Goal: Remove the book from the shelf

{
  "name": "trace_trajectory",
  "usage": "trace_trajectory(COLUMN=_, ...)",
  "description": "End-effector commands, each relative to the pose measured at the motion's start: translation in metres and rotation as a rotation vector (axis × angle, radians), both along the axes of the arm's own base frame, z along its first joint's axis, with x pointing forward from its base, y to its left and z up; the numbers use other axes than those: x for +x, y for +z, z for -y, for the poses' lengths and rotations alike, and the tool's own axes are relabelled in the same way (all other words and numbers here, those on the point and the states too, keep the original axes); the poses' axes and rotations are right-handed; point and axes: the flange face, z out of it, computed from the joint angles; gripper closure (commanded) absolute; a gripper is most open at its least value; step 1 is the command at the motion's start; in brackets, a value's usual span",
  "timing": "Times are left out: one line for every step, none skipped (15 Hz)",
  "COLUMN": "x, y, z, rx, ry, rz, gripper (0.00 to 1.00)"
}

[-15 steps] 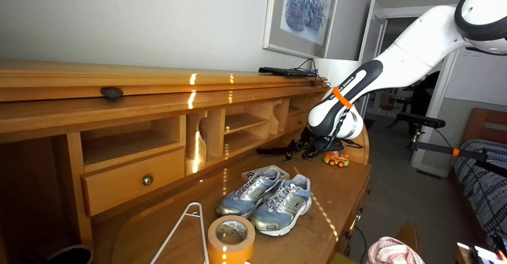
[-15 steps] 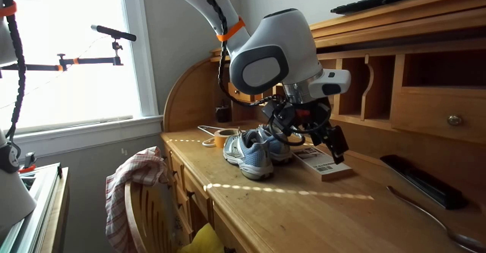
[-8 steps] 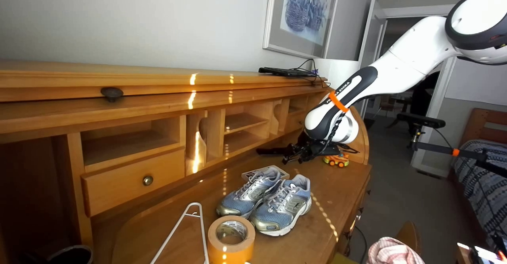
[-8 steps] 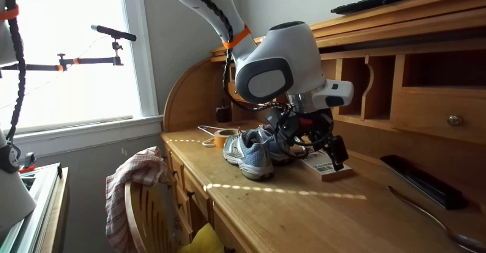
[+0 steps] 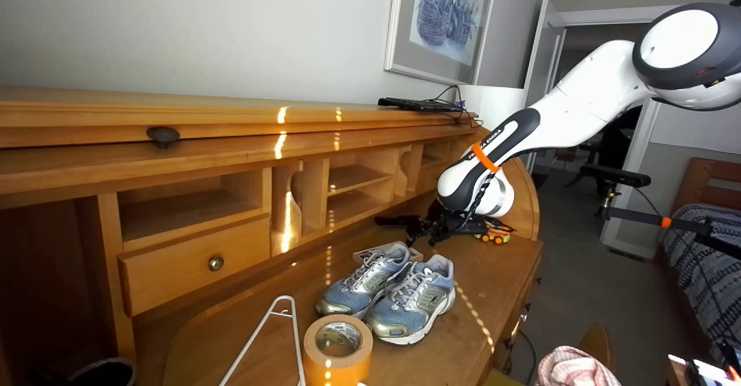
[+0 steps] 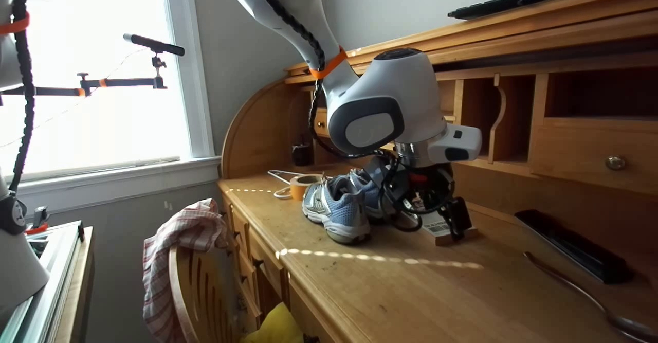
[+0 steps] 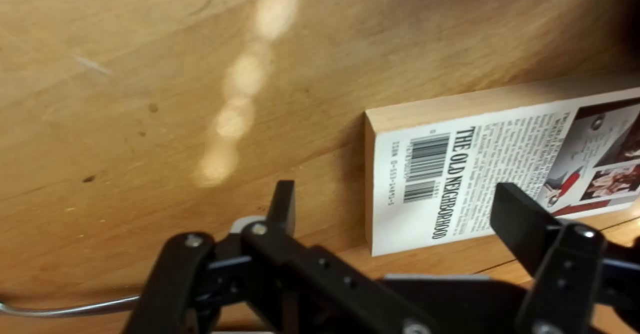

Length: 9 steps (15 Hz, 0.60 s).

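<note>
Inspector: State the largest unit.

Technician: A wooden desk [image 6: 267,137]. A row of compartments [image 6: 478,122] stands along the back of its tabletop [image 6: 411,296].

Inspector: Next in size?

Technician: The white robot arm [image 6: 411,91], which angles down over the tabletop in both exterior views.

Inspector: Items of medium size?

Technician: A pair of blue-grey running shoes [image 5: 414,305], set side by side on the tabletop. The claw [image 7: 395,196] hangs near them, at the end of the arm.

Inspector: Condition of the claw?

Technician: Its fingers [image 7: 517,224] are spread wide apart and it grips nothing. In the wrist view, one finger shows against bare tabletop and the other in front of the book [image 7: 490,158]. Whether either touches the book cannot be told.

Inspector: Position of the book?

Technician: It lies flat on the tabletop, just beside the shoes. Its barcoded end shows between the fingers in the wrist view. The upward face reads THE OLD NEIGHBORHOOD.

Inspector: Smaller items?

Technician: A roll of tape [image 5: 338,368] rests just beside the toes of the shoes. In an exterior view, an orange toy vehicle [image 5: 495,238] stands near one end of the tabletop, partly hidden.
</note>
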Motion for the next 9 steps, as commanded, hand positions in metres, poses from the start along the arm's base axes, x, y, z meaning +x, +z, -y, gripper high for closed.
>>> trace_trajectory(x=0.010, y=-0.011, z=0.002, rx=0.039, ry=0.009, rz=0.000, gripper=0.00)
trace_trajectory(x=0.012, y=-0.013, z=0.000, rx=0.043, ry=0.012, rz=0.001, gripper=0.00)
trace_trajectory(x=0.014, y=-0.015, z=-0.001, rx=0.048, ry=0.015, rz=0.003, gripper=0.00)
trace_trajectory(x=0.015, y=-0.017, z=-0.002, rx=0.050, ry=0.017, rz=0.003, gripper=0.00)
trace_trajectory(x=0.016, y=-0.020, z=-0.003, rx=0.053, ry=0.019, rz=0.004, gripper=0.00)
trace_trajectory(x=0.017, y=-0.022, z=-0.003, rx=0.055, ry=0.015, rz=0.001, gripper=0.00)
trace_trajectory(x=0.017, y=-0.025, z=-0.003, rx=0.056, ry=0.016, rz=-0.001, gripper=0.00)
trace_trajectory(x=0.018, y=-0.027, z=-0.003, rx=0.061, ry=0.014, rz=-0.003, gripper=0.00)
trace_trajectory(x=0.018, y=-0.029, z=-0.003, rx=0.061, ry=0.014, rz=-0.004, gripper=0.00)
